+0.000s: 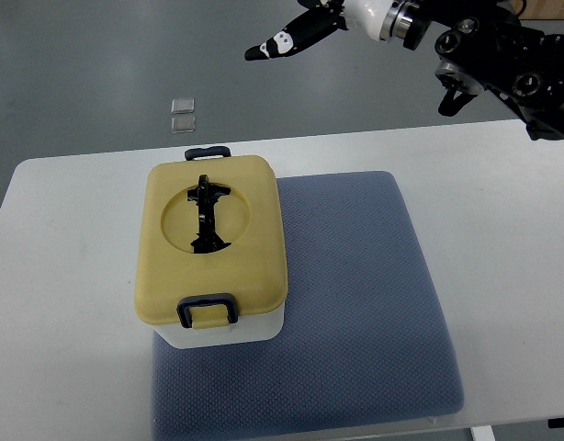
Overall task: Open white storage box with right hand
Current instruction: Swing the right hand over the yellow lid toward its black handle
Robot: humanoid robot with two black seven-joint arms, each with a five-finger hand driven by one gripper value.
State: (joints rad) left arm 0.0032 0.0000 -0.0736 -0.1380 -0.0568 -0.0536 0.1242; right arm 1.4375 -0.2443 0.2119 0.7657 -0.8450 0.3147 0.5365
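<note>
a white table (80,276) is seen on a grey floor (80,55). the storage box (213,248), white with a yellow lid, is set on a blue mat (355,285). the right hand (296,35) is held high above the far edge, fingers loose, nothing held.

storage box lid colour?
Pale yellow lid, dark clasps and handle; the top view shows it.

Light is even and fairly bright, falling from overhead. The white bench (71,276) reads pale grey-white without blown-out glare. Shadows are soft and short: a faint dark band hugs the base of the storage box (215,253) on the blue mat (355,294). Focus is sharp across the middle; the right hand (296,37) at the top edge looks slightly soft. The bench edges bow mildly outward.
</note>
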